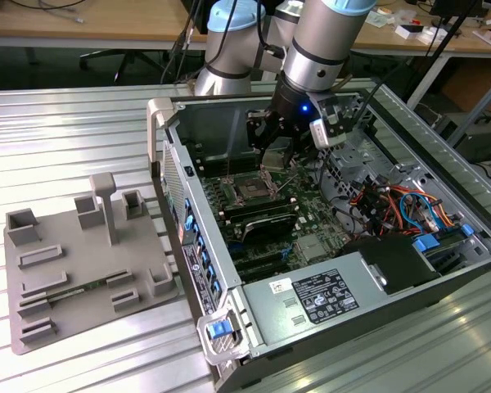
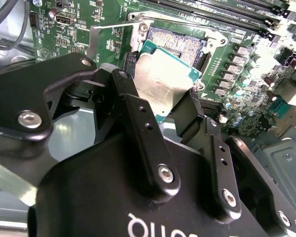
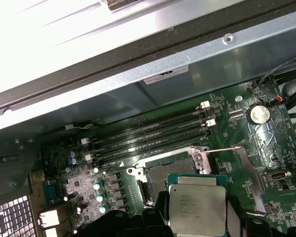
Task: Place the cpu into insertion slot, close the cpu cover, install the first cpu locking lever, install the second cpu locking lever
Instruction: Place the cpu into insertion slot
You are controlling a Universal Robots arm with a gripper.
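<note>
My gripper (image 2: 158,94) is shut on the cpu (image 2: 163,81), a flat square chip with a silver-grey top, one black finger (image 2: 133,106) on each of two opposite edges. The chip hangs tilted just above the insertion slot (image 2: 180,42), a dark square socket with a silver rim. In the first wrist view the cpu (image 3: 196,205) overlaps the near edge of the slot (image 3: 163,173). The cpu cover (image 3: 249,173) stands swung open beside the slot, with a thin silver lever (image 3: 227,148) along it. In the exterior view the gripper (image 1: 277,139) is inside the case above the slot (image 1: 251,188).
Long black memory slots (image 3: 148,136) run beside the socket. The case walls (image 1: 188,205) enclose the board. A power supply (image 1: 327,299) and coloured cables (image 1: 393,205) lie on the exterior view's right. A grey fixture tray (image 1: 82,270) sits outside on the left.
</note>
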